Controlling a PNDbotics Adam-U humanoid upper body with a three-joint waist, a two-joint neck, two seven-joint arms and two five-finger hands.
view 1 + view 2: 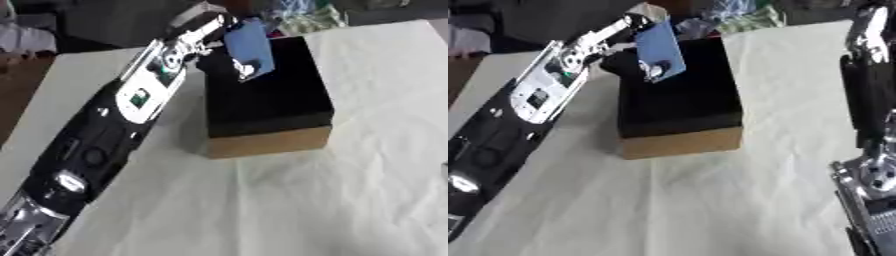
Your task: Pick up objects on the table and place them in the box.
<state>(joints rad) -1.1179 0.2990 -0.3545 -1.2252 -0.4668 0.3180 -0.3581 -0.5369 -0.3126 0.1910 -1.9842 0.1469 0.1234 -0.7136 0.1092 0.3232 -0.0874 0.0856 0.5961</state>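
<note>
Holding a blue card (249, 46) over the box (271, 127), the left hand (203, 32) reaches in from the lower left.

Stretched across the white cloth (350, 200), the left arm is black with silver joints, and its hand sits at the box's far left corner. Its fingers pinch the card from the left, so the card hangs tilted above the box's dark open inside, its lower end just over the rim; a small silver and dark piece shows near that lower end. The box has tan cardboard sides and stands upright near the middle of the table. The right arm (868, 100) rises along the right edge of the right eye view; I cannot tell how its hand (872, 27) stands, as only a blurred part shows at the top corner.
</note>
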